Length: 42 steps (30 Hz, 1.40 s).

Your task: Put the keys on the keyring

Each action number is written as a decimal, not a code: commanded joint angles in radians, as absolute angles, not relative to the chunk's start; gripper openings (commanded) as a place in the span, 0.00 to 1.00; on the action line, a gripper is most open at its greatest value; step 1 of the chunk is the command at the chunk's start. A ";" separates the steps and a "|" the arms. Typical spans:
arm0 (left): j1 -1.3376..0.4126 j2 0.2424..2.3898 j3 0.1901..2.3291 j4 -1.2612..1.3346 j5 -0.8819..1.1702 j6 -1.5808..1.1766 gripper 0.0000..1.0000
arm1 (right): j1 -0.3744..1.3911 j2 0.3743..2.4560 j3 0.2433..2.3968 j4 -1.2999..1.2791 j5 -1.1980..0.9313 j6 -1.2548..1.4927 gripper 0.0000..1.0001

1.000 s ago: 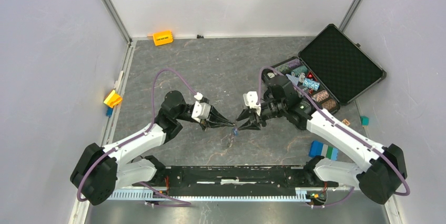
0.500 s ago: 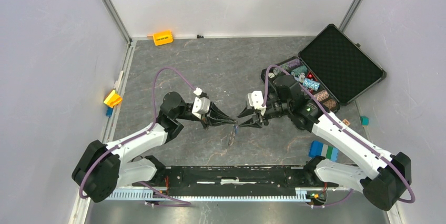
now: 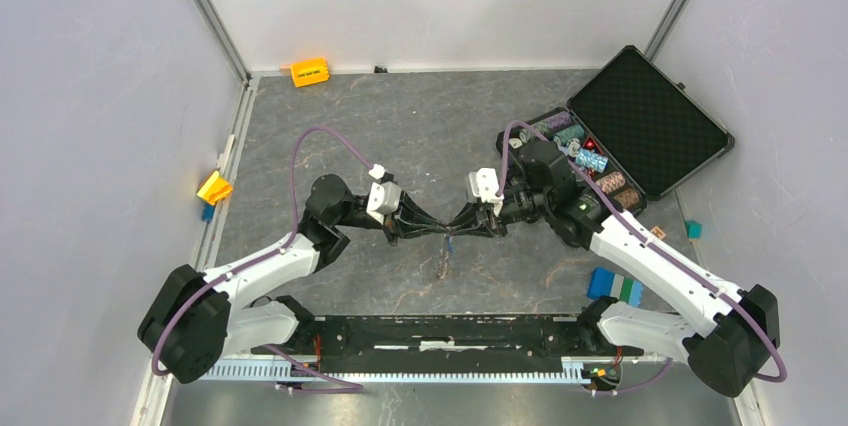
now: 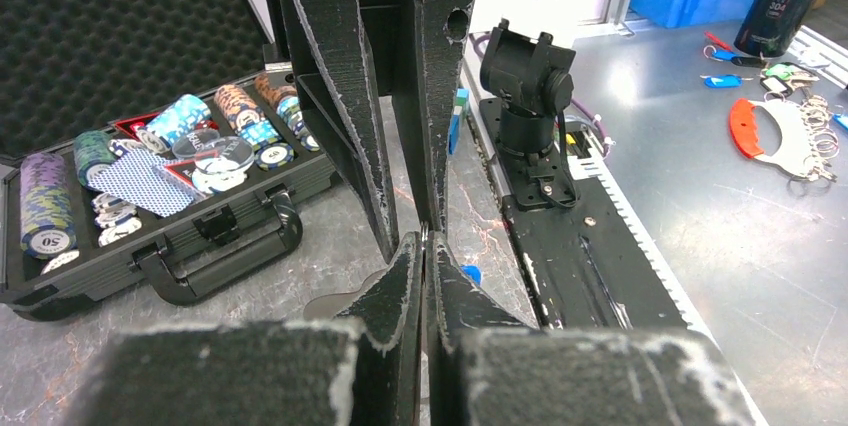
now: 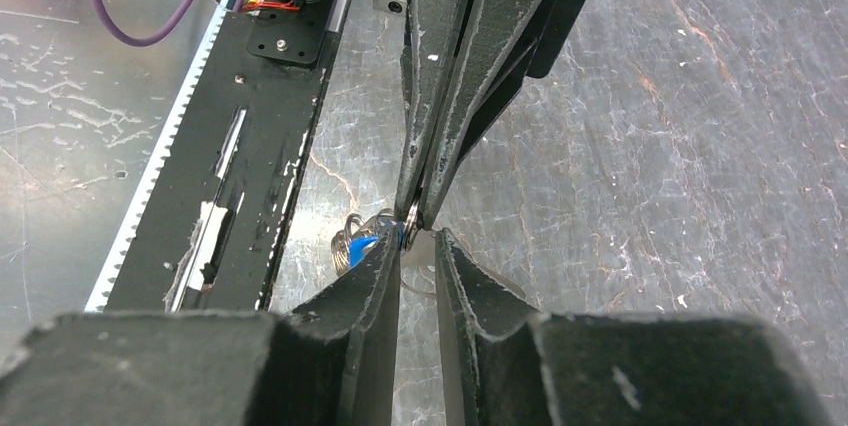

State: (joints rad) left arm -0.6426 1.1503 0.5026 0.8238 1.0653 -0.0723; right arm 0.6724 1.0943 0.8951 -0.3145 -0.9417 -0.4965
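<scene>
Closing the gap, the left gripper (image 4: 424, 246), clamped on the keyring (image 5: 411, 214), meets the right gripper (image 5: 417, 244), barely parted, hold unclear: threading nears.

Left wrist cam: keyring (image 4: 424, 244) shows only as a thin edge betw. left pincer (image 4: 425, 248) tips. Chip case (image 4: 120, 26) cut off at left edge. Right wrist cam: keys (image 5: 358, 244) partly hidden behind right pincer (image 5: 416, 244). Top cam: ring & keys too small to tell apart.
</scene>
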 commanded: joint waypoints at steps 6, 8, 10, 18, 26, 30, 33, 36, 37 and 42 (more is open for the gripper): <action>-0.642 1.152 0.502 0.896 1.043 -0.119 0.02 | 0.673 1.093 0.888 -0.258 -0.950 -0.469 0.19; -0.641 1.152 0.502 0.900 1.043 -0.124 0.02 | 0.673 1.091 0.888 -0.258 -0.943 -0.472 0.13; -0.640 1.152 0.500 0.900 1.043 -0.124 0.02 | 0.673 1.087 0.891 -0.260 -0.925 -0.475 0.00; -0.638 1.136 0.525 0.737 1.056 -0.005 0.11 | 0.712 1.081 0.966 -0.369 -0.747 -0.555 0.00; -0.638 1.107 0.672 0.288 0.925 0.278 0.41 | 0.817 1.125 1.028 -0.472 -0.531 -0.630 0.00; -0.638 1.124 0.688 0.252 0.887 0.311 0.42 | 0.849 1.153 1.049 -0.490 -0.456 -0.636 0.00; -0.639 1.134 0.694 0.237 0.888 0.320 0.38 | 0.857 1.167 1.060 -0.494 -0.433 -0.631 0.00; -0.639 1.133 0.693 0.224 0.894 0.332 0.36 | 0.859 1.173 1.068 -0.494 -0.421 -0.626 0.00; -0.640 1.131 0.693 0.223 0.898 0.333 0.34 | 0.859 1.176 1.070 -0.494 -0.414 -0.624 0.00; -0.640 1.134 0.693 0.219 0.911 0.334 0.30 | 0.861 1.185 1.077 -0.491 -0.415 -0.614 0.00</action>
State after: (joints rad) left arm -0.6392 1.1324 0.6502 0.2222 0.9070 0.2890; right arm 0.8558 1.1793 1.0222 -0.5110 -0.4309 -0.6186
